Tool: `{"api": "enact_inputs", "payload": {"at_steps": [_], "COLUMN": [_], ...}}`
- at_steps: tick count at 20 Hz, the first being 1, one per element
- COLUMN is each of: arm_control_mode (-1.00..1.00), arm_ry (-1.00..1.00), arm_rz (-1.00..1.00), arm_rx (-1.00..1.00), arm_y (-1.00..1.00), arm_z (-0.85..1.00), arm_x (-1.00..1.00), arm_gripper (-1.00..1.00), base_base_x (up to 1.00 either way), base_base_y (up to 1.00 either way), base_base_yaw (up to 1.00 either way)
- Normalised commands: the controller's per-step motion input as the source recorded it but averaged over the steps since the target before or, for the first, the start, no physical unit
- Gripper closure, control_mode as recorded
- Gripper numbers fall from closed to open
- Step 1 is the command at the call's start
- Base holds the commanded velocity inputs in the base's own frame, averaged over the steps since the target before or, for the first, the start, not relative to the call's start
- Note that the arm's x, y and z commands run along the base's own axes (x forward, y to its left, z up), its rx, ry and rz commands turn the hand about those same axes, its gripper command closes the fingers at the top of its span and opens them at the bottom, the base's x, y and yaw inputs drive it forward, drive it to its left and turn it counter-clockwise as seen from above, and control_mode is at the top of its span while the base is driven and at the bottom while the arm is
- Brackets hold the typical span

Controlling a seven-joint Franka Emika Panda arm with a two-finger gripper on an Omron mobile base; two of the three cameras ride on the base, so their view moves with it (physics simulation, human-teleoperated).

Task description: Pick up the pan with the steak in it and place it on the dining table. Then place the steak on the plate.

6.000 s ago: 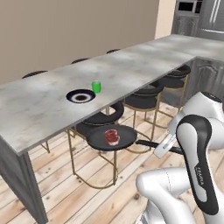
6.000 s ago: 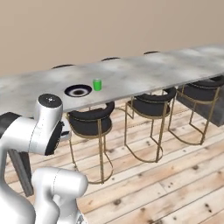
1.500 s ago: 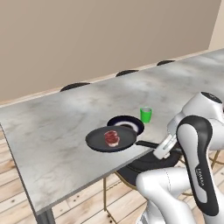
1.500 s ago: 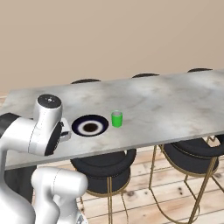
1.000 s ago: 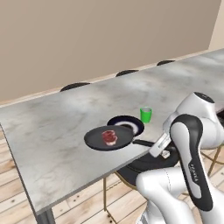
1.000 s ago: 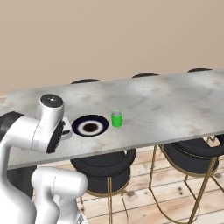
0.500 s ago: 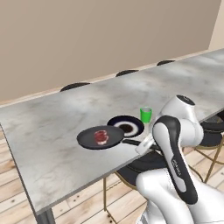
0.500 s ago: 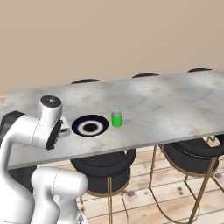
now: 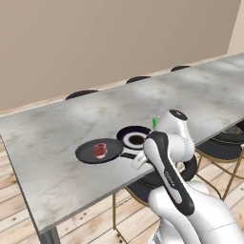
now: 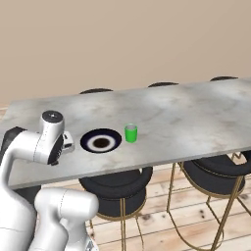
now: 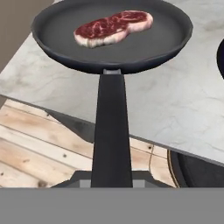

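The black pan (image 9: 100, 151) is held level, low over the marble dining table (image 9: 57, 128), near its front edge; whether it touches the top is unclear. The reddish steak (image 9: 100, 149) lies in the pan. My gripper (image 9: 138, 161) is shut on the end of the pan's long handle (image 11: 111, 127), off the table's front edge. From the hand view the pan (image 11: 113, 41) fills the top with the steak (image 11: 114, 27) inside, and the gripper (image 11: 111, 176) clamps the handle at the bottom. The dark-rimmed plate (image 9: 135, 138) sits just right of the pan, also (image 10: 101, 142).
A green cup (image 10: 130, 133) stands on the table right of the plate. Black stools with gold legs (image 10: 115, 186) are tucked under the table's near side, with a wooden floor (image 11: 39, 153) below. My white arm (image 9: 167, 157) hangs over the table's front edge.
My arm has swung left, carrying the pan with the steak further left over the table, away from the plate. The plate and cup have stayed put.
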Motion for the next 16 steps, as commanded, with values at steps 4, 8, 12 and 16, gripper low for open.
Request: {"api": "enact_inputs", "payload": {"at_steps": [4, 8, 12, 16], "arm_control_mode": [-1.00, -1.00, -1.00, -1.00], "arm_ry": [0.00, -0.02, -0.02, -0.04], "arm_rz": [0.00, 0.00, 0.00, 0.00], "arm_rx": [-0.01, 0.00, 0.00, 0.00], "arm_y": [0.17, -0.01, 0.00, 0.00], "arm_z": [-0.33, -0.42, -0.41, -0.39], "arm_x": [0.53, 0.39, 0.37, 0.25], "arm_gripper": [1.00, 1.00, 1.00, 1.00], "base_base_x": [0.00, 0.00, 0.00, 0.00], "base_base_y": [0.00, 0.00, 0.00, 0.00], "base_base_yaw": [0.00, 0.00, 0.00, 0.00]}}
